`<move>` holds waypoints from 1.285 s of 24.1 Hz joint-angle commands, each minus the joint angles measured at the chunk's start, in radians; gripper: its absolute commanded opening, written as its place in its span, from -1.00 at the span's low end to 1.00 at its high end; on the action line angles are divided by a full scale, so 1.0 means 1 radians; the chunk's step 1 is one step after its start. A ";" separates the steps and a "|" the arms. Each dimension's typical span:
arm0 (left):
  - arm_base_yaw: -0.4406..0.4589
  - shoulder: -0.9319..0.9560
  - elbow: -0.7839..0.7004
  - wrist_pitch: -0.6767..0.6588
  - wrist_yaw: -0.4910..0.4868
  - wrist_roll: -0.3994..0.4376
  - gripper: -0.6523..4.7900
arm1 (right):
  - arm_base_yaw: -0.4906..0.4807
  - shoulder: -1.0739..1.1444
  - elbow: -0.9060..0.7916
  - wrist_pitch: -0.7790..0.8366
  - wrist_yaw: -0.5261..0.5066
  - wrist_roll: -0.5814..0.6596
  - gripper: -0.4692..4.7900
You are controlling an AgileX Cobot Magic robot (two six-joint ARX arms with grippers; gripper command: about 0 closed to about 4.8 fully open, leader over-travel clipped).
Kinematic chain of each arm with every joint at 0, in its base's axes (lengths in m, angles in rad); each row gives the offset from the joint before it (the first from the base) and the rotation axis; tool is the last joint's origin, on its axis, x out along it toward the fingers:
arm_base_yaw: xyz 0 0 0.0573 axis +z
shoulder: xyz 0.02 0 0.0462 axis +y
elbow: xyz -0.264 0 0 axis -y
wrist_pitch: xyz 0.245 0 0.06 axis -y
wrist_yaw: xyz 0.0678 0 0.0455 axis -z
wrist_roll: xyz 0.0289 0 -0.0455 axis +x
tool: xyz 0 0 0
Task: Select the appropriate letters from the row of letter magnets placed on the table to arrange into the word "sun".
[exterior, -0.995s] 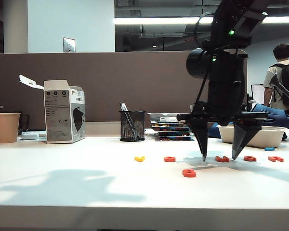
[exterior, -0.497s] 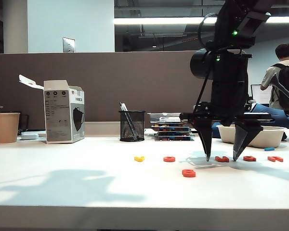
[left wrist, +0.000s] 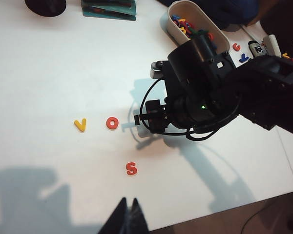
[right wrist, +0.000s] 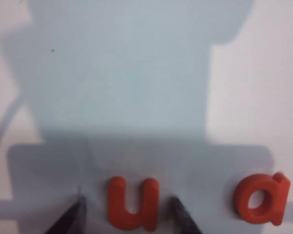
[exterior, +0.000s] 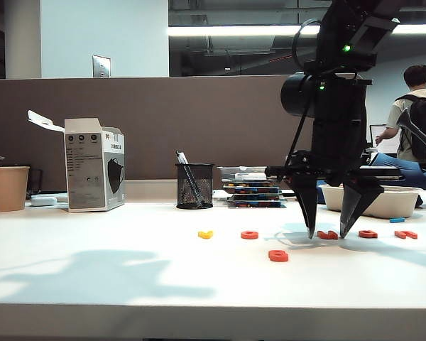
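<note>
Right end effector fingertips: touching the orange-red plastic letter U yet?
Apart. The right wrist view shows bare table between each fingertip and the orange-red plastic letter U; right end effector straddles it.

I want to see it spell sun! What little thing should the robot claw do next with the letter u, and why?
Probably keep squeezing shut until the right gripper pinches the u, then lift it. Its fingertips sit on either side of the u with small gaps left, down at the table. The S already lies out front. The left gripper waits apart, looking shut.
</note>
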 commanded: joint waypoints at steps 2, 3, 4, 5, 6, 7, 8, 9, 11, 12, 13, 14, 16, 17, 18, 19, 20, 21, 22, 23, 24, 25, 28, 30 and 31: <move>0.000 -0.003 0.003 0.010 -0.003 0.004 -0.78 | 0.002 0.017 -0.012 -0.034 -0.001 0.000 -0.11; 0.000 -0.003 0.003 0.010 -0.003 0.003 -0.78 | 0.002 0.017 -0.012 -0.034 0.000 0.000 -0.11; 0.000 -0.003 0.003 0.011 -0.003 0.003 -0.78 | 0.002 0.017 -0.012 -0.034 0.000 0.000 -0.15; 0.000 -0.003 0.003 0.012 -0.003 0.004 -0.78 | 0.002 0.017 -0.012 -0.034 0.000 0.000 -0.19; 0.000 -0.003 0.003 0.013 -0.003 0.004 -0.78 | 0.002 0.017 -0.012 -0.034 0.000 0.000 -0.19; 0.000 -0.003 0.003 0.013 -0.003 0.004 -0.78 | 0.002 0.017 -0.012 -0.034 0.000 0.000 -0.19; 0.000 -0.003 0.003 0.013 -0.003 0.004 -0.78 | 0.002 0.017 -0.012 -0.034 0.000 0.000 -0.19; 0.000 -0.003 0.003 0.013 -0.003 0.004 -0.78 | 0.002 0.017 -0.012 -0.033 0.000 0.000 -0.20; 0.000 -0.003 0.003 0.013 -0.003 0.004 -0.78 | 0.002 0.017 -0.012 -0.029 0.000 0.000 -0.32; 0.000 -0.003 0.004 0.013 -0.003 0.004 -0.78 | 0.002 0.017 -0.012 -0.027 0.000 0.000 -0.34; 0.000 -0.003 0.005 0.014 -0.003 0.004 -0.78 | 0.002 0.017 -0.012 -0.026 0.000 0.000 -0.36; 0.000 -0.003 0.005 0.014 -0.003 0.004 -0.78 | 0.002 0.017 -0.012 -0.024 0.000 0.000 -0.37; 0.000 -0.003 0.005 0.015 -0.003 0.004 -0.78 | 0.002 0.017 -0.012 -0.022 0.000 0.000 -0.38; 0.000 -0.003 0.005 0.016 -0.003 0.004 -0.78 | 0.002 0.017 -0.012 -0.019 0.000 0.000 -0.38; 0.000 -0.003 0.005 0.016 -0.003 0.004 -0.78 | 0.002 0.017 -0.012 -0.018 0.000 0.000 -0.38; 0.000 -0.003 0.005 0.017 -0.003 0.004 -0.78 | 0.002 0.017 -0.012 -0.016 0.000 0.000 -0.40; 0.000 -0.003 0.005 0.016 -0.003 0.004 -0.78 | 0.002 0.017 -0.012 -0.015 0.000 0.000 -0.42; 0.000 -0.003 0.005 0.016 -0.003 0.004 -0.78 | 0.002 0.017 -0.012 -0.012 0.000 -0.001 -0.42; 0.000 -0.003 0.005 0.017 -0.003 0.004 -0.78 | 0.002 0.017 -0.012 -0.007 0.001 -0.001 -0.42; 0.000 -0.003 0.005 0.017 -0.003 0.004 -0.78 | 0.002 0.017 -0.012 -0.002 0.006 -0.001 -0.42; 0.000 -0.003 0.005 0.016 -0.003 0.004 -0.78 | 0.002 0.017 -0.012 0.001 0.014 -0.001 -0.42; 0.000 -0.003 0.005 0.017 -0.003 0.004 -0.78 | 0.002 0.017 -0.012 0.002 0.024 -0.001 -0.42; 0.000 -0.003 0.005 0.017 -0.003 0.004 -0.78 | 0.002 0.017 -0.012 -0.002 0.044 -0.001 -0.42; 0.000 -0.003 0.005 0.017 -0.003 0.004 -0.78 | 0.002 0.016 -0.012 0.005 0.045 -0.001 -0.42; 0.000 -0.003 0.005 0.017 -0.003 0.004 -0.78 | 0.002 0.016 -0.012 0.003 0.044 -0.001 -0.42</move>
